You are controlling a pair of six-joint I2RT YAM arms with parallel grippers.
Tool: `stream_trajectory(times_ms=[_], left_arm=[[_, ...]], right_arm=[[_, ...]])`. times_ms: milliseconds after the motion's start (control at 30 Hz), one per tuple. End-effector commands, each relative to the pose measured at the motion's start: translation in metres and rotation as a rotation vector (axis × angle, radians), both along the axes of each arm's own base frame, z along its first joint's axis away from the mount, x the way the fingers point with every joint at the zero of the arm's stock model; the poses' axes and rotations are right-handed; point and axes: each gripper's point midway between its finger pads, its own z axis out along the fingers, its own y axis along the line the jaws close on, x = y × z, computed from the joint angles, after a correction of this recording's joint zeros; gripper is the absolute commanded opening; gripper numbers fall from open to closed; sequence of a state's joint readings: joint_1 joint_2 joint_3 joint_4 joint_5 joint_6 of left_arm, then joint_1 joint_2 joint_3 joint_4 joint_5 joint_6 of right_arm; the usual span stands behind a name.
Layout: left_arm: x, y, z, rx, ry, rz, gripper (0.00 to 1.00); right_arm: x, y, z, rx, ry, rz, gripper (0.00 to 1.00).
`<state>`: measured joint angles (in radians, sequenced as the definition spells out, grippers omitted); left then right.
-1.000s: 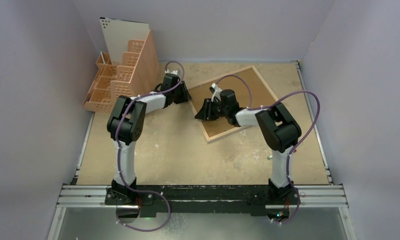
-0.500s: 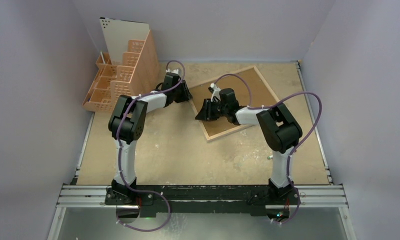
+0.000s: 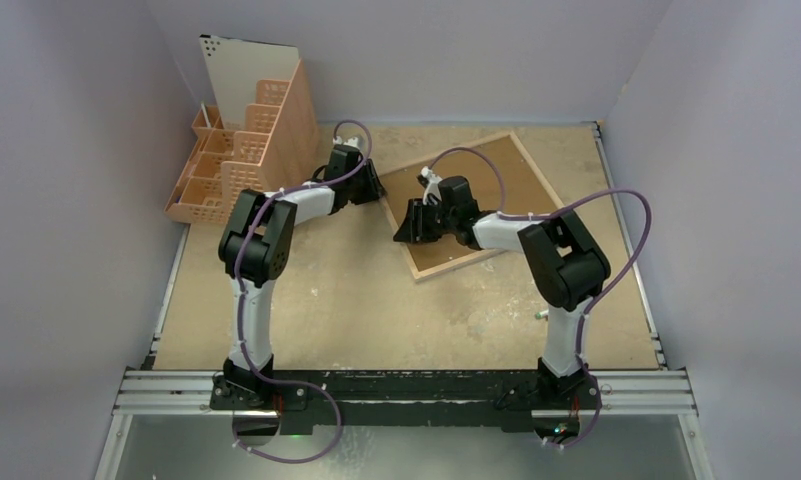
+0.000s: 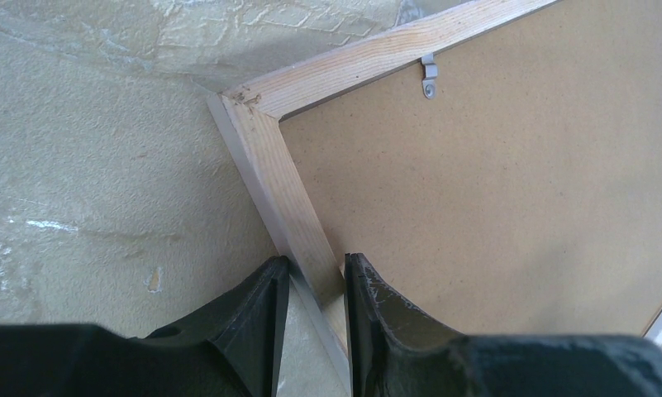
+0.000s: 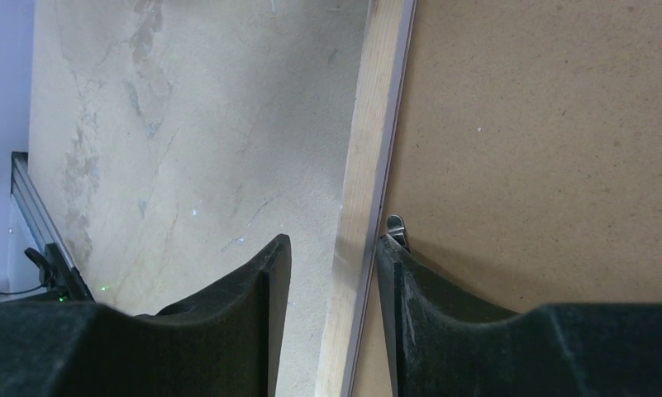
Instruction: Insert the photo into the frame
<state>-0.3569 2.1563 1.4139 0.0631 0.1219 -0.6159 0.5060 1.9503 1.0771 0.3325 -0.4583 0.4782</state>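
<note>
Frame (image 4: 269, 157) lies face down at the table's (image 3: 376, 300) far centre, brown backing (image 5: 542, 124) up. All three views show the jaws: left gripper (image 4: 315, 269) pinches the left rim by a corner. Right gripper (image 5: 327, 248) straddles the near-left rim unclosed. Organizer (image 3: 246, 150) stands far left.

readable text: none | labels, brands: none | numbers, signs: none | all three views
</note>
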Motion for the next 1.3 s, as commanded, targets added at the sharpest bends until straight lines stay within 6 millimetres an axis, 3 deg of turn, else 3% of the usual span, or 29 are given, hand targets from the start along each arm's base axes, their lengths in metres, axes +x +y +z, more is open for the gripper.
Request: stream_trajectory(times_ms=[0,167,267,767,1267], left_arm=[[-0.017,0.016,-0.05,0.117,0.094,0.007,0.32],[-0.018,0.016,-0.049,0.115,0.093,0.006,0.32],[-0.018,0.016,-0.049,0.114,0.092,0.005,0.32],[-0.02,0.013,-0.051,0.097,0.097,0.004,0.32],[-0.02,0.016,-0.057,0.113,0.111,0.018,0.32]], right_arm=[[0.013,-0.003,0.028,-0.002,-0.08,-0.05,0.46],[0.029,-0.003,0.033,-0.009,-0.114,-0.102,0.48],[0.032,-0.002,0.023,-0.025,-0.094,-0.104,0.49],[0.001,0.004,-0.014,-0.037,0.019,0.027,0.44],[-0.014,-0.012,-0.037,-0.139,0.095,0.03,0.43]])
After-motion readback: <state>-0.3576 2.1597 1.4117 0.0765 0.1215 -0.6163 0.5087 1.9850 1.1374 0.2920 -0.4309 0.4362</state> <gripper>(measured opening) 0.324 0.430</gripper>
